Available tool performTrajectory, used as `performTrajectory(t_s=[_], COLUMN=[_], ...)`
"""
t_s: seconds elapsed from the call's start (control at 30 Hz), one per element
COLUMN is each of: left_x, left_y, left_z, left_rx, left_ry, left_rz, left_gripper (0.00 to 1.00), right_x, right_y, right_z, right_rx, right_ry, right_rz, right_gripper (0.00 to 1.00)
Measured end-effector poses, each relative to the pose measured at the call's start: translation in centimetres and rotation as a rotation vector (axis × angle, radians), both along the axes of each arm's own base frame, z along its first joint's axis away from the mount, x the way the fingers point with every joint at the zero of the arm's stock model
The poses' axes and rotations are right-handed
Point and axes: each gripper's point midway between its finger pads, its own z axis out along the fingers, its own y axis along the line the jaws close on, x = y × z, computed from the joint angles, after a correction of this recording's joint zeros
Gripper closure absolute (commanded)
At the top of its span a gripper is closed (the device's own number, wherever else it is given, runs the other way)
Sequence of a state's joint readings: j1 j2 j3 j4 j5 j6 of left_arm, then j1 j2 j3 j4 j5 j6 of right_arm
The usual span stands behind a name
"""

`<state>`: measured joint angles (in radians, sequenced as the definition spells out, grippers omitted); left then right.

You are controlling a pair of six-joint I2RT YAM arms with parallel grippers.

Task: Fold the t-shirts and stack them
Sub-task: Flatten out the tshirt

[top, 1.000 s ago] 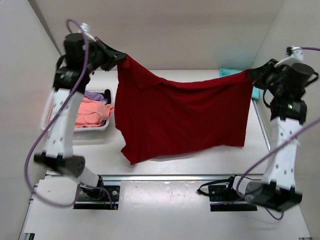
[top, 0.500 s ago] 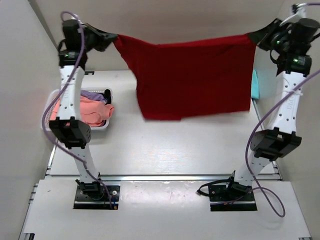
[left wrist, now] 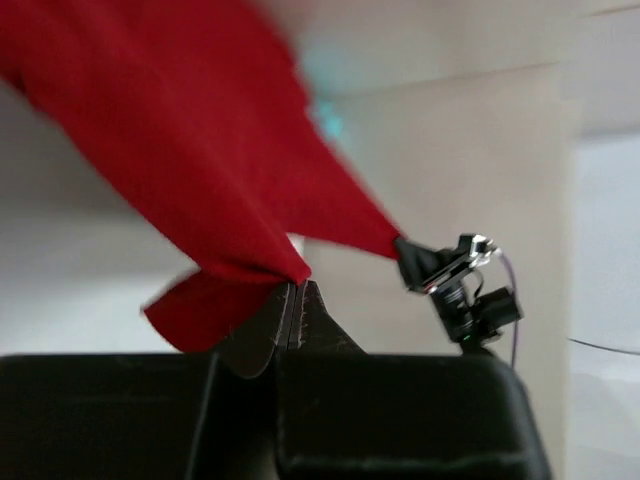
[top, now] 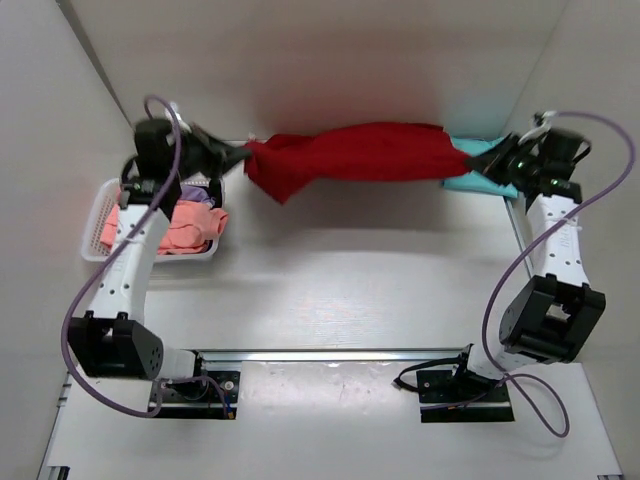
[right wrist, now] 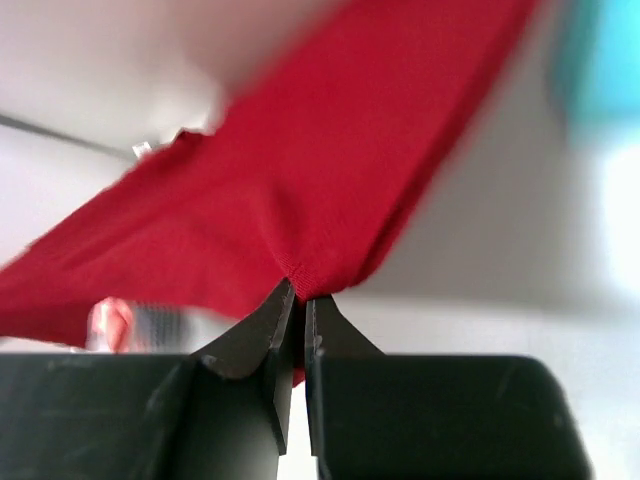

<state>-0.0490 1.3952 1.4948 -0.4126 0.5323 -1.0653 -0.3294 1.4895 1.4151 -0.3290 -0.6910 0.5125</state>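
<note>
The dark red t-shirt (top: pixel 350 155) hangs stretched between both grippers near the back of the table, bunched into a narrow band with a flap drooping at its left end. My left gripper (top: pixel 243 154) is shut on its left corner (left wrist: pixel 255 262). On the other side my right gripper (top: pixel 474 160) is shut on the right corner (right wrist: pixel 320 270). A teal t-shirt (top: pixel 478 178) lies at the back right, partly hidden under the right gripper. A salmon pink t-shirt (top: pixel 165 225) and a lavender one (top: pixel 192 193) lie in the basket.
A white mesh basket (top: pixel 96 225) sits at the left edge of the table, under the left arm. White walls close in the back and both sides. The arm bases stand at the near edge.
Both arms have dropped from holding the red t-shirt spread high to holding it somewhat lower, still well above the table. The cloth now hangs bunched and narrow instead of spread like a curtain.
</note>
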Motion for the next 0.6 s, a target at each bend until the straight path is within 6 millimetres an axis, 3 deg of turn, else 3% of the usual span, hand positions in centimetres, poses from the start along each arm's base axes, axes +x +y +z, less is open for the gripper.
performTrajectory(t_s=[0.1, 0.2, 0.27, 0.4, 0.6], left_x=[-3.4, -7.7, -10.8, -14.8, -20.8], left_y=[-0.3, -0.4, -0.5, -0.4, -0.1], left_z=[-9.5, -15.6, -17.5, -18.8, -24.7], left_rx=[0.029, 0.059, 0.088, 0.150, 0.192], left_ry=[0.234, 0.404, 0.471, 0.483, 0.680], left_rz=[-0.016, -0.038, -0.063, -0.120, -0.178], left_gripper=[1.00, 1.00, 1.00, 1.00, 1.00], right_x=[-3.1, -7.7, -10.7, -15.5, -22.8], right_y=[0.4, 0.3, 0.3, 0.6, 1.3], right_z=[-6.9, -10.8, -11.5, -13.4, -20.8], right_rx=[0.027, 0.005, -0.023, -0.050, -0.044], right_ry=[0.200, 0.347, 0.396, 0.469, 0.773], right_rz=[-0.033, -0.104, -0.156, -0.223, -0.272], right_gripper=[1.00, 1.00, 1.00, 1.00, 1.00])
